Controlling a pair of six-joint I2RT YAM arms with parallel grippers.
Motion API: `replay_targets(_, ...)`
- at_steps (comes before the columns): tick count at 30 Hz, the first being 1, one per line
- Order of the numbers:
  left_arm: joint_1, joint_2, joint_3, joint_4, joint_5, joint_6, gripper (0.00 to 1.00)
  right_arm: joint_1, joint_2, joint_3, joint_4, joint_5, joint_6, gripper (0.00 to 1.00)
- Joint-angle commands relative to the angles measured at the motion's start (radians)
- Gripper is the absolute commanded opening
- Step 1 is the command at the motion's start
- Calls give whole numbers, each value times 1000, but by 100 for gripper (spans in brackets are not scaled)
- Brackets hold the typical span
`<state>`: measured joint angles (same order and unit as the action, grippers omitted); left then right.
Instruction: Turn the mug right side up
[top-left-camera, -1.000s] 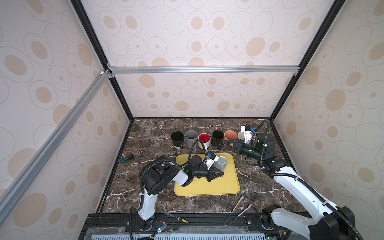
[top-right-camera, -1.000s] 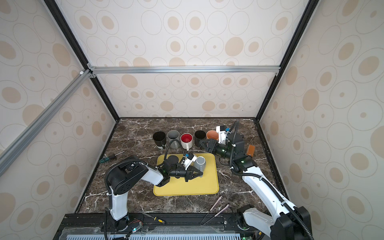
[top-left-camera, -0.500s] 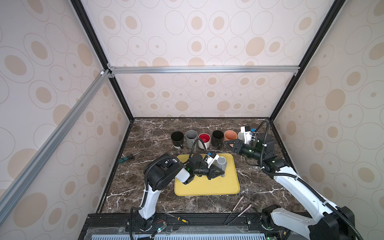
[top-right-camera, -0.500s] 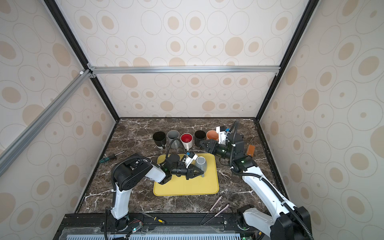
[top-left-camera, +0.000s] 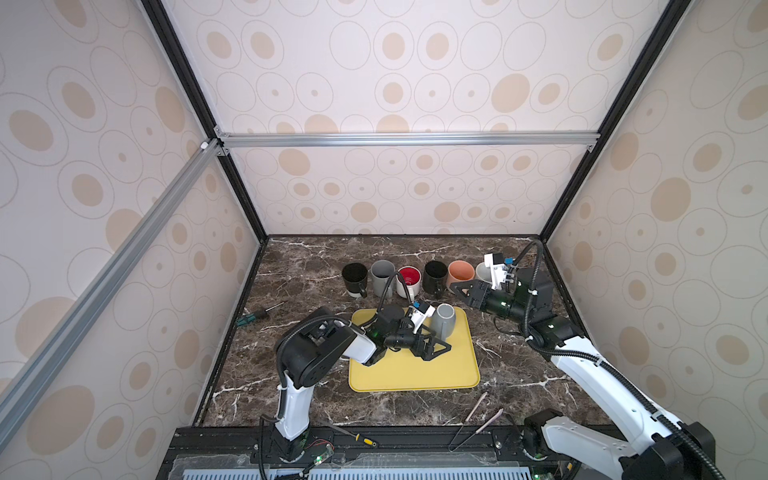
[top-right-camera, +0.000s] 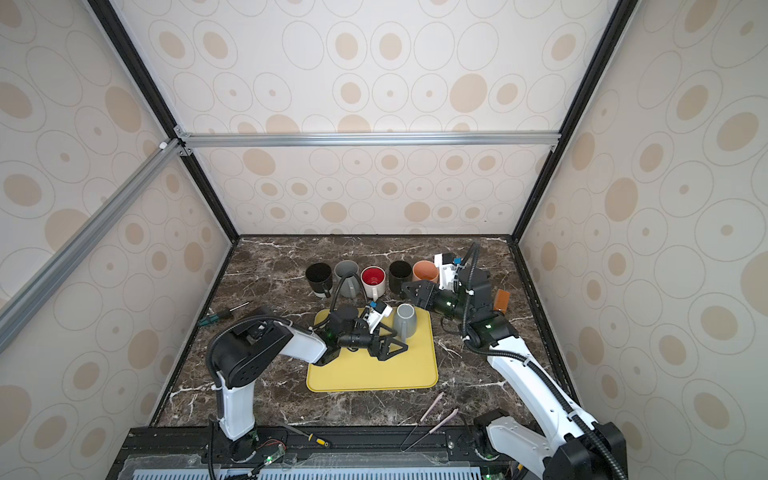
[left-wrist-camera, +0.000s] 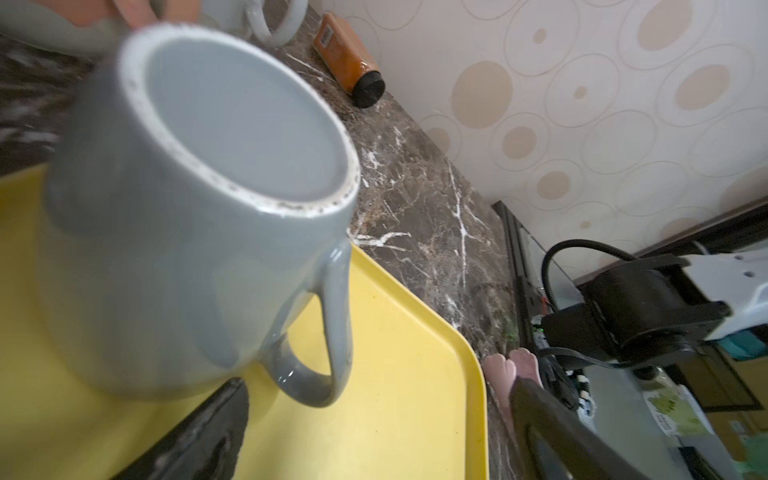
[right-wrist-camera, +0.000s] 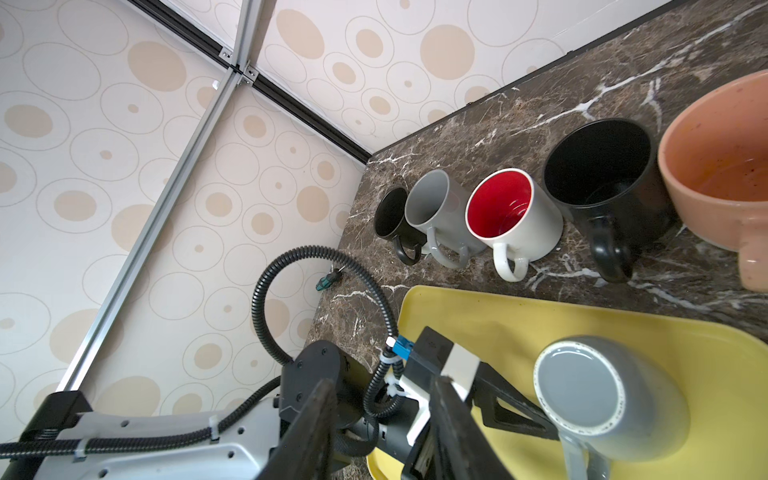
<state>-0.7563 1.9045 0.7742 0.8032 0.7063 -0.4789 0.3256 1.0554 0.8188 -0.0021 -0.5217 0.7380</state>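
Nearest, by the front rail: two slim pink-tipped tools (top-left-camera: 478, 428) on the desk (top-left-camera: 307, 257), and a yellow-handled screwdriver (top-left-camera: 362, 439) on the rail itself. Next, mid-desk, a yellow tray (top-left-camera: 411, 374). Over the tray's middle, the left end effector (top-left-camera: 438, 338), spread wide and empty, pointing toward the grey mug (top-left-camera: 444, 322). In the left wrist view, both fingers (left-wrist-camera: 199, 436) clear of the mug, its handle turned toward them. Grey mug upside down, rim on the tray's far right corner, unglazed foot ring up. Just beyond that corner, above bare desk, the right end effector (top-left-camera: 459, 287), aimed leftward, fingers (right-wrist-camera: 453, 432) parted by a modest gap with nothing between. Left of the tray, a green-handled screwdriver (top-left-camera: 251, 319). Farther back, upright and in a line, left to right: black mug with a pale base (top-left-camera: 354, 276), lighter grey mug (top-left-camera: 382, 276), red-lined white mug (top-left-camera: 409, 280), second black mug (top-left-camera: 435, 276), peach mug (top-left-camera: 461, 272), then a pale mug (top-left-camera: 481, 272) mostly hidden behind the right wrist camera. By the right wall, a brown bottle (top-right-camera: 502, 300) on its side.
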Motion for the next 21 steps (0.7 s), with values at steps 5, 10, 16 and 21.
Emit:
replay_targets(5,-26,-232,50,-512,-555,156,100,-5,-20,21,-44,28,-28,40)
replay_targets(10,-67,-270,183,-747,-807,110,100,-11,4,125,-270,229,-97,41)
replay_targets(16,-172,-144,557,-1202,-959,47,100,-25,47,193,-406,403,-148,42)
replay_targets(21,-231,-73,688,-1340,-1015,-20,100,-35,43,187,-408,411,-159,42)
